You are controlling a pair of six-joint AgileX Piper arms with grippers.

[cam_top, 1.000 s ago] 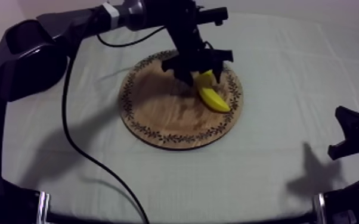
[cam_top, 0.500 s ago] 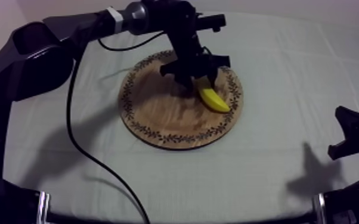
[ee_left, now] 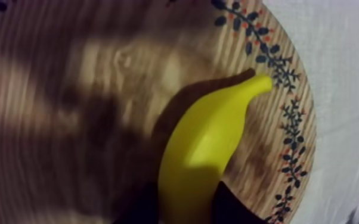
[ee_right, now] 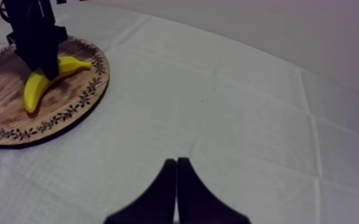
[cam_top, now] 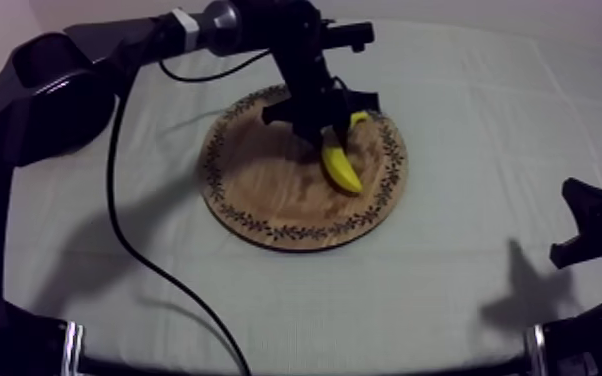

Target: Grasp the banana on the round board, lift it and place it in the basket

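Top view: the wooden board sits on the surface, toward its far edge. The banana is on the board's half nearer the surface's right edge, and the left end effector is clamped across its middle. The right end effector is parked by the right edge.

Left wrist view: black fingers are pressed against both sides of the banana.

Right wrist view: the right end effector is closed on nothing.

The banana is judged light, stiff and smooth, so liable to slip. A hold across its thick middle is advised.
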